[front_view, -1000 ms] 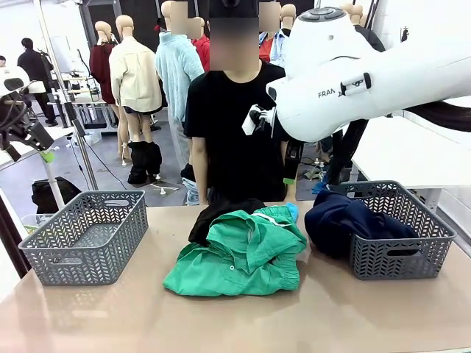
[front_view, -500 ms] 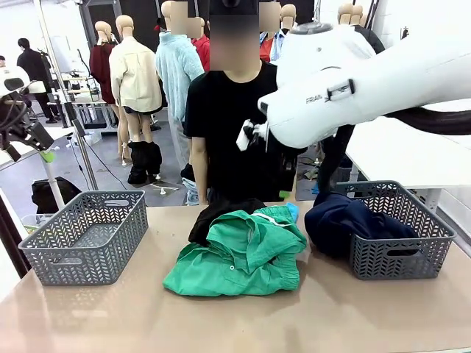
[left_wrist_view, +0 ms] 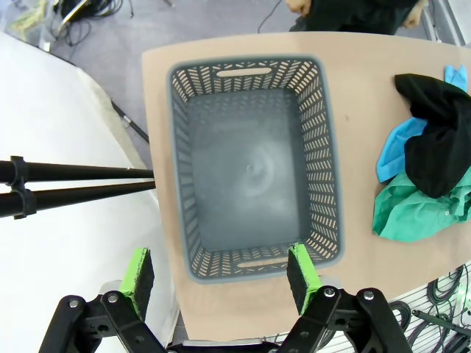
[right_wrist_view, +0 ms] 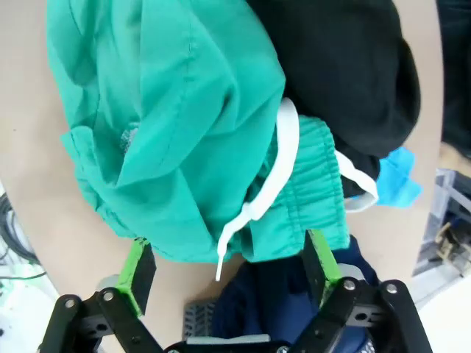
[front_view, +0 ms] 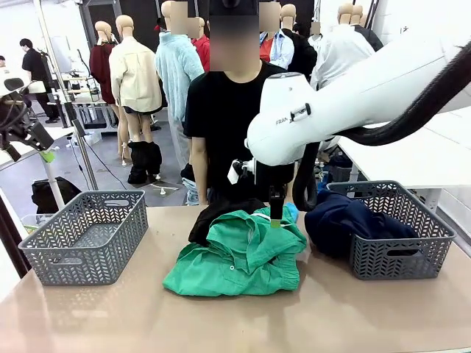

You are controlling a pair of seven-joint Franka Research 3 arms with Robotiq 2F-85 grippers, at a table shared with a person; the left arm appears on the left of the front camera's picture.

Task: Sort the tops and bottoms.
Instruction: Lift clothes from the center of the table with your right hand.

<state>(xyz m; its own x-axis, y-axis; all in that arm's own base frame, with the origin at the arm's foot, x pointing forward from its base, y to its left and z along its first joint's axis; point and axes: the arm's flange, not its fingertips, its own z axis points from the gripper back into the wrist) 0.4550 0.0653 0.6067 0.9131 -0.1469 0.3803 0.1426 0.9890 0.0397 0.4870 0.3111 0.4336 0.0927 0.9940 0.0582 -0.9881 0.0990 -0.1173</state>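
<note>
A pile of clothes lies mid-table: an emerald green bottom [front_view: 235, 254] in front, a black one [front_view: 213, 215] behind it, and the sky-blue top [front_view: 292, 212] peeking out at the back right. A dark navy bottom [front_view: 346, 220] hangs over the rim of the right basket [front_view: 401, 254]. My right gripper [front_view: 274, 215] hangs open just above the green garment's far right part; in the right wrist view my right gripper [right_wrist_view: 229, 261] straddles the green waistband [right_wrist_view: 309, 184] and its white drawstring [right_wrist_view: 268, 191]. My left gripper [left_wrist_view: 221, 271] is open, high over the left basket [left_wrist_view: 327, 154].
The grey left basket [front_view: 88, 235] holds nothing. A person in a black shirt [front_view: 224, 125] stands at the far edge behind the pile. The left wrist view shows black poles [left_wrist_view: 73, 184] beside the table's left edge.
My right arm has dropped, so its gripper now hangs just over the green garment. The clothes and baskets have not moved.
</note>
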